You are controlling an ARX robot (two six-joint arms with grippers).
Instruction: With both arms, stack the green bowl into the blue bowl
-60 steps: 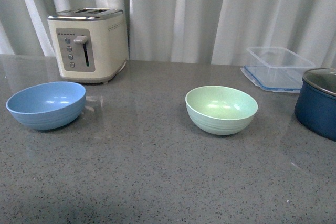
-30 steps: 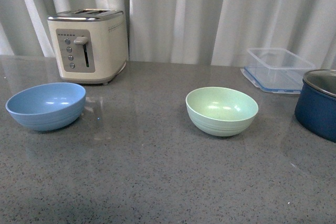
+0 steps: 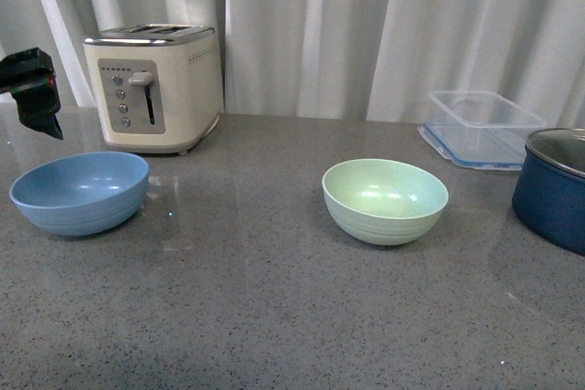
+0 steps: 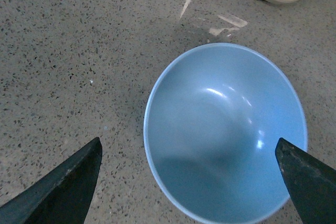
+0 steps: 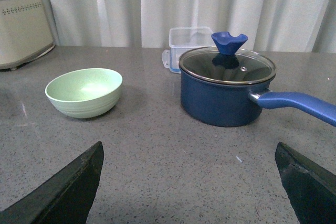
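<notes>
L end effector (image 4: 188, 141) moved over blue bowl (image 4: 226, 129).

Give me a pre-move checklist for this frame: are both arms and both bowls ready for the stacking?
1. Left gripper open: ok, fingers spread, above the blue bowl, not touching it.
2. Right gripper open and empty: ok.
3. The blue bowl upright and empty: ok.
4. The green bowl upright and empty: ok.
5. Right gripper at the green bowl: not ok, the bowl lies ahead, apart from it.
6. Room around the green bowl: ok, the navy pot stands apart.
</notes>
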